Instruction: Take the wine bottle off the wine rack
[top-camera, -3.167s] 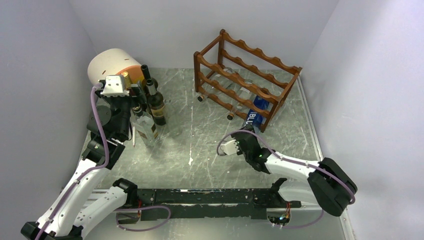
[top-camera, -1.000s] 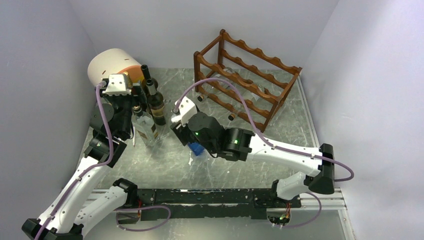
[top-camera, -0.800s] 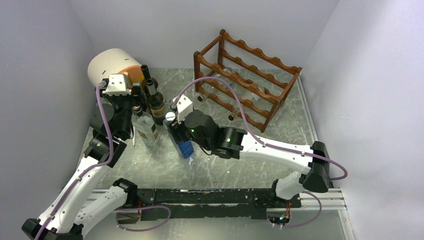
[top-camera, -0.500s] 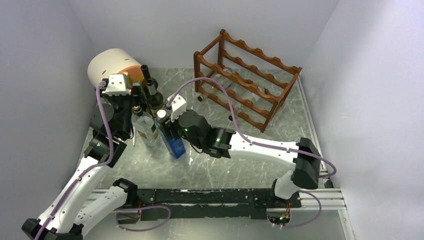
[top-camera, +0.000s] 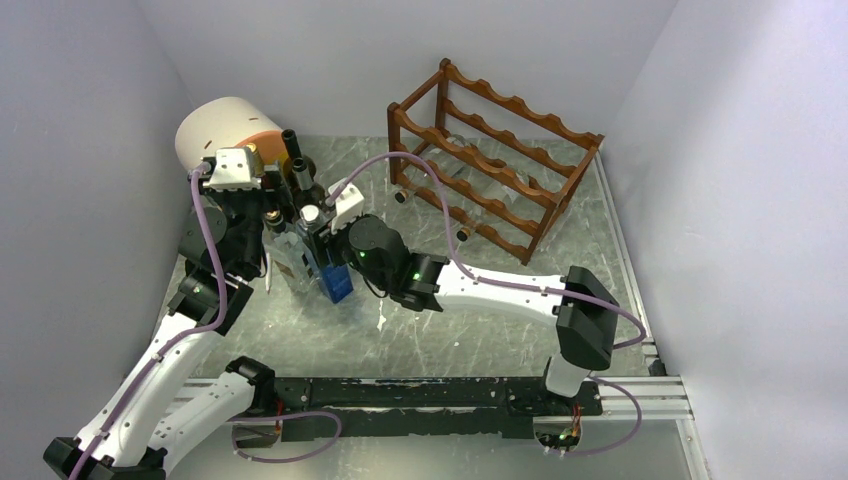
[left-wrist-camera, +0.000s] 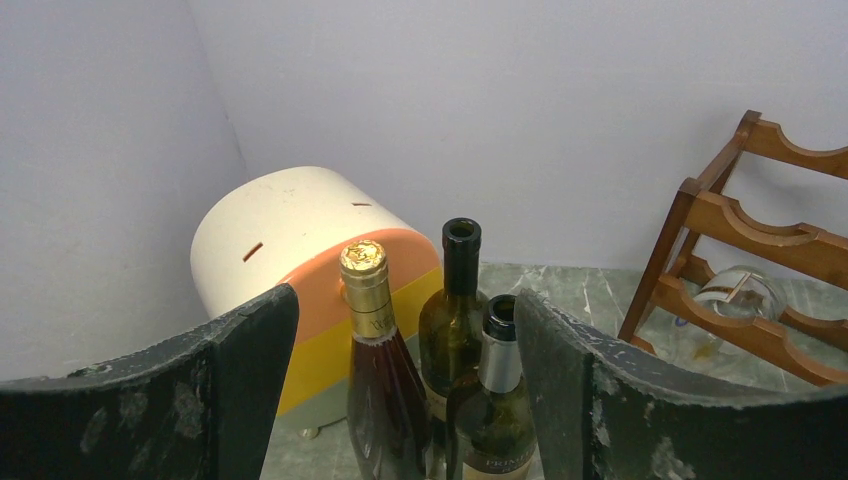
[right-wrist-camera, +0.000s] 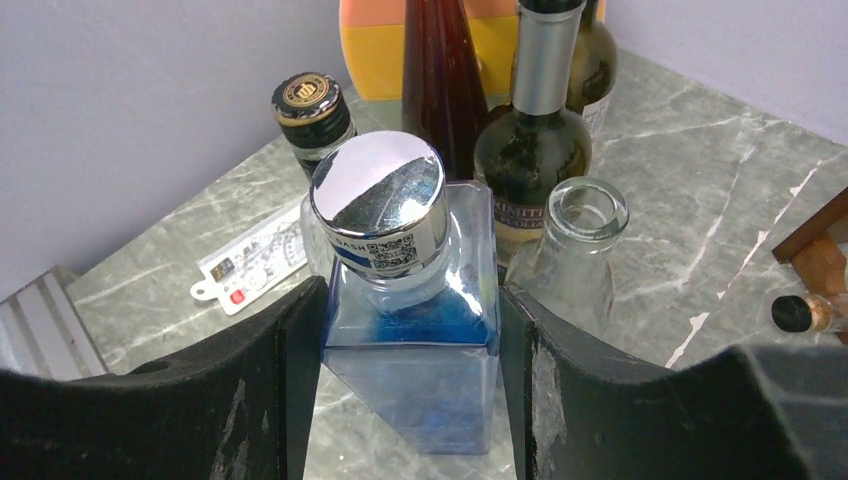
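The wine bottle (top-camera: 336, 282) is a square blue glass bottle with a silver cap. It stands upright at the left of the table, beside a group of standing bottles. My right gripper (top-camera: 328, 262) is shut on it; in the right wrist view both fingers press the sides of the bottle (right-wrist-camera: 410, 380), and the gripper (right-wrist-camera: 410, 293) holds it just below the neck. The reddish-brown wine rack (top-camera: 520, 150) stands at the back right, far from the bottle. My left gripper (top-camera: 270, 205) hovers open and empty over the standing bottles, as the left wrist view (left-wrist-camera: 402, 300) shows.
Several upright bottles (top-camera: 303, 195) stand close behind the blue one, including a clear empty one (right-wrist-camera: 583, 250). A white and orange drum (top-camera: 225, 130) sits in the back left corner. Clear corked bottles (top-camera: 462, 234) lie in the rack. A white tag (right-wrist-camera: 250, 262) lies on the table.
My right arm has carried the blue bottle from the front of the rack leftward across the table, turned it upright, and brought it to the standing bottles. The left arm has barely moved.
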